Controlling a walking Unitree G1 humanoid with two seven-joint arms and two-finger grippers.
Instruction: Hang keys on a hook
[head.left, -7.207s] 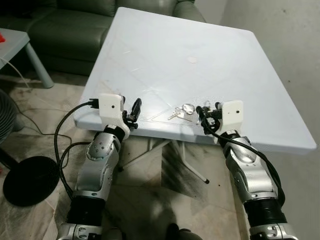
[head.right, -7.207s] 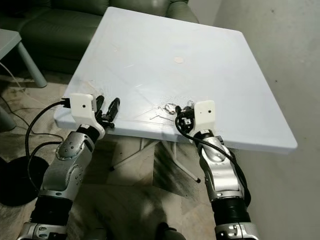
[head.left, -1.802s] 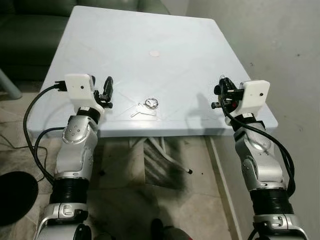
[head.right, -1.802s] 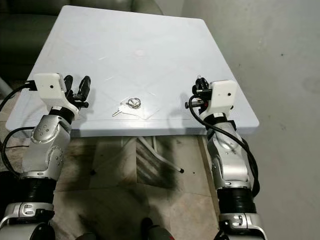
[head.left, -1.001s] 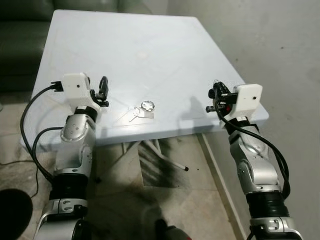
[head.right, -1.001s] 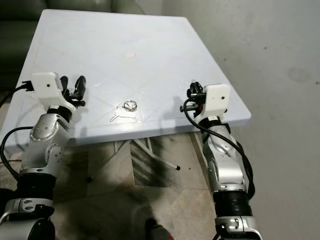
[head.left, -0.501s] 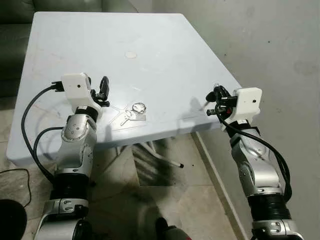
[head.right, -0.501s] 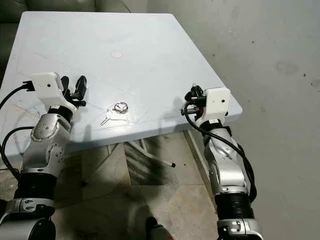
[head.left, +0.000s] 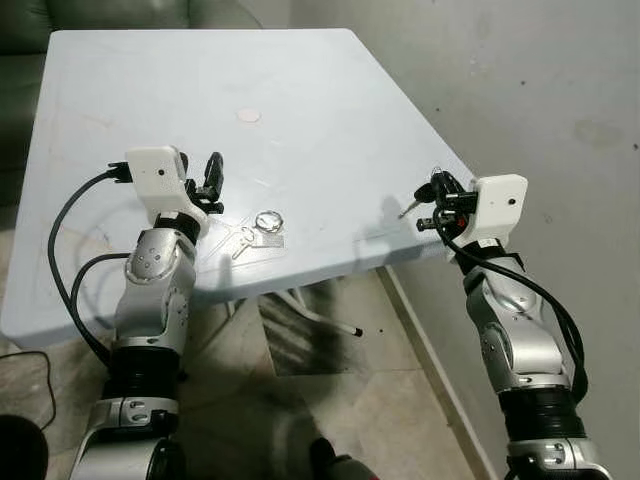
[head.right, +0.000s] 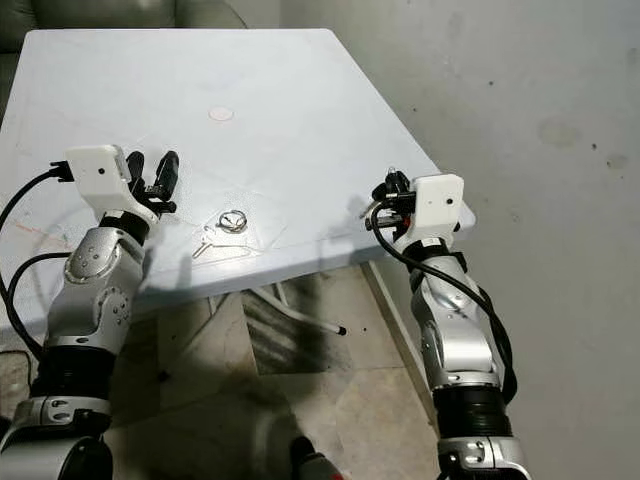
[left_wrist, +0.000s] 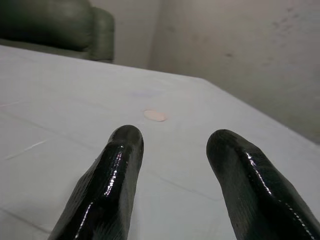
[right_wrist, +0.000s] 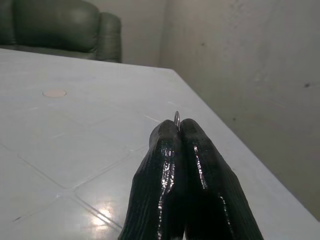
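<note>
1. Two arms raised over the white worktop (head.left: 300, 80).
2. Right end effector (head.left: 432, 192) at the worktop's right edge, fingers pressed together, pinching a key ring (right_wrist: 177, 118).
3. Left end effector (head.left: 212, 175) spread, empty.
4. Keys (head.left: 258, 228) lie on the worktop near the left end effector.

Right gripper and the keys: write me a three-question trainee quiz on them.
1. True or false: the left gripper has its fingers apart.
2. What do the closed fingers of the right gripper pinch? A) a metal ring B) a coin C) a cable
3. Fill in: the loose keys lie on the white ____, near the left gripper.

Key: 1 true; 2 A; 3 table.
</note>
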